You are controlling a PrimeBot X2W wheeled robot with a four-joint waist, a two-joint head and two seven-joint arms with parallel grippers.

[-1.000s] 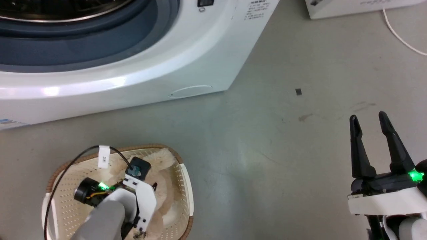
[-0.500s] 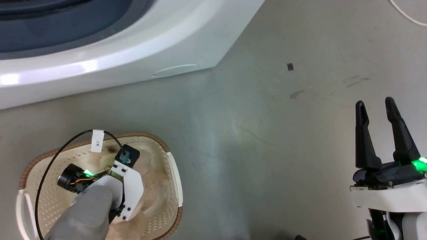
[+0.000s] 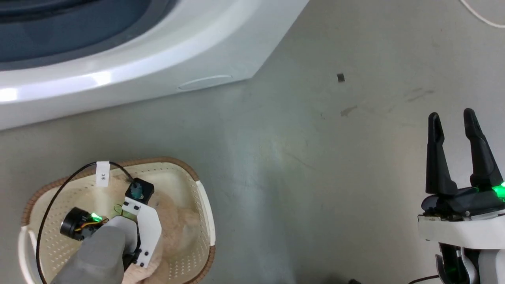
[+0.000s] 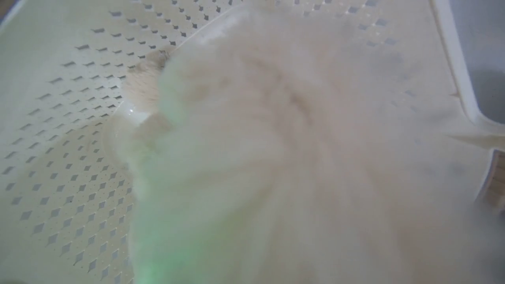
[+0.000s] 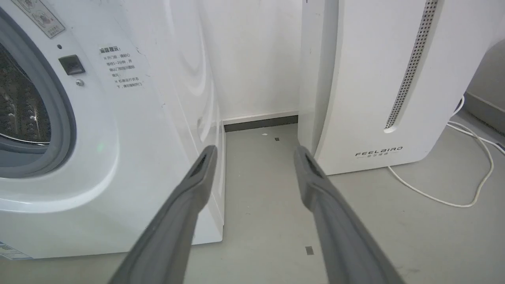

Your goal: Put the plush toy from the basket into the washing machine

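Head view: the left gripper [image 3: 134, 258] is lowered into the basket [image 3: 205, 205], its fingers hidden under the wrist and the fur, so its grip cannot be told. The plush toy [image 4: 276, 157] is seen very close in the left wrist view, lying in the basket against the perforated wall. The basket is set on the floor [image 3: 296, 177] at near left, apart from the washing machine [image 3: 158, 59] at far left. At near right, the right gripper [image 3: 451, 115] is held wide over bare floor, with nothing gripped. A white appliance [image 5: 375, 79] and a white cable [image 5: 453, 197] are seen beyond it.
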